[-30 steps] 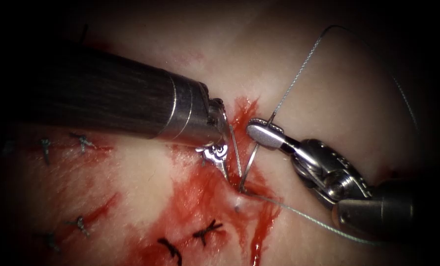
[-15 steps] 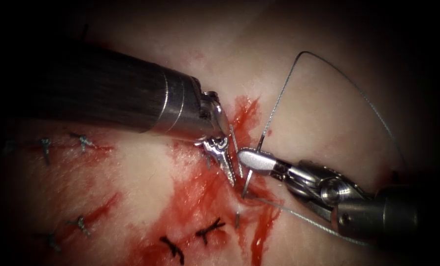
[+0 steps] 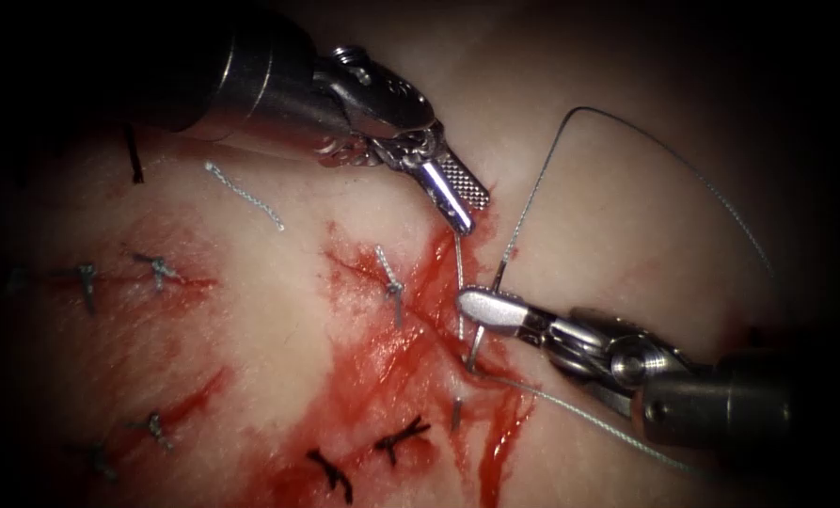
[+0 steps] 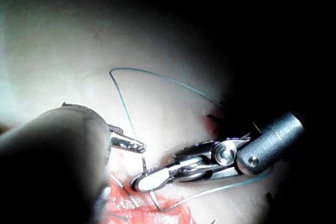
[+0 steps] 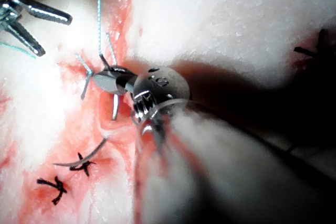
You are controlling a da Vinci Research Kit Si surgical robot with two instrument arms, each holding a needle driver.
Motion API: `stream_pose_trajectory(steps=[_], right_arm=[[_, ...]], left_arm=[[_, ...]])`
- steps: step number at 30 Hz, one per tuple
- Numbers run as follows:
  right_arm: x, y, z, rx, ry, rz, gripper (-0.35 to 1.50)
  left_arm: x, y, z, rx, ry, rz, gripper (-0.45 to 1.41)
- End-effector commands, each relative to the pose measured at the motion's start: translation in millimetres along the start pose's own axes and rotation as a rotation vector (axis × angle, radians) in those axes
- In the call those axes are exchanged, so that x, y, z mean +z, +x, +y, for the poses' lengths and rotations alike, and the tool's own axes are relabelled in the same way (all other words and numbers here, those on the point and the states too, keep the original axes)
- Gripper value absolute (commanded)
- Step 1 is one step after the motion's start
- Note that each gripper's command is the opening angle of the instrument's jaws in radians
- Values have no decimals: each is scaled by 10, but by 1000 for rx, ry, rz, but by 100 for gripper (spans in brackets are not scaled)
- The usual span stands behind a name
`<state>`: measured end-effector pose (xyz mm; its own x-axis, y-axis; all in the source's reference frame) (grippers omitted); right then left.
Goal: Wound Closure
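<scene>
so the right hand (image 3: 483, 309) is pinching the needle (image 3: 477, 341) near its thread end, tip already out of the tissue (image 3: 626, 216) near the cut (image 3: 438, 320), while the left hand (image 3: 452, 193) sits spread and empty just above it.

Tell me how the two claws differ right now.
The left claw hangs open above the cut and holds nothing; the right claw is shut on the needle near its tail end, low at the tissue. The needle enters the tissue below it. Both are shiny metal.
</scene>
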<state>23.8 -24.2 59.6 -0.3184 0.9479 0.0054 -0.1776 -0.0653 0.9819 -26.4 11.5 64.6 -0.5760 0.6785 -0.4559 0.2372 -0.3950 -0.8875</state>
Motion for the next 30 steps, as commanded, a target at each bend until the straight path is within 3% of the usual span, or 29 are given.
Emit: stream_pose_trajectory(steps=[1,8,12,18,22,23,30], right_arm=[[8,-4,1,-1,2,2,-35],[7,-2,3,23,-1,8,-35],[8,-2,3,88,-5,7,-35],[8,-2,2,225,-13,6,-35],[8,-3,0,302,-11,-10,-35],[8,-3,0,308,-14,-10,-35],[9,-3,0,343,-18,-11,-35]], left_arm=[[-2,1,0,16,16,12,54],[-22,-18,31,93,93,53,64],[-20,-43,54,234,129,64,59],[13,-91,86,499,127,28,54],[41,-120,92,587,115,-3,63],[50,-125,91,609,121,-7,73],[92,-118,79,659,144,-17,98]])
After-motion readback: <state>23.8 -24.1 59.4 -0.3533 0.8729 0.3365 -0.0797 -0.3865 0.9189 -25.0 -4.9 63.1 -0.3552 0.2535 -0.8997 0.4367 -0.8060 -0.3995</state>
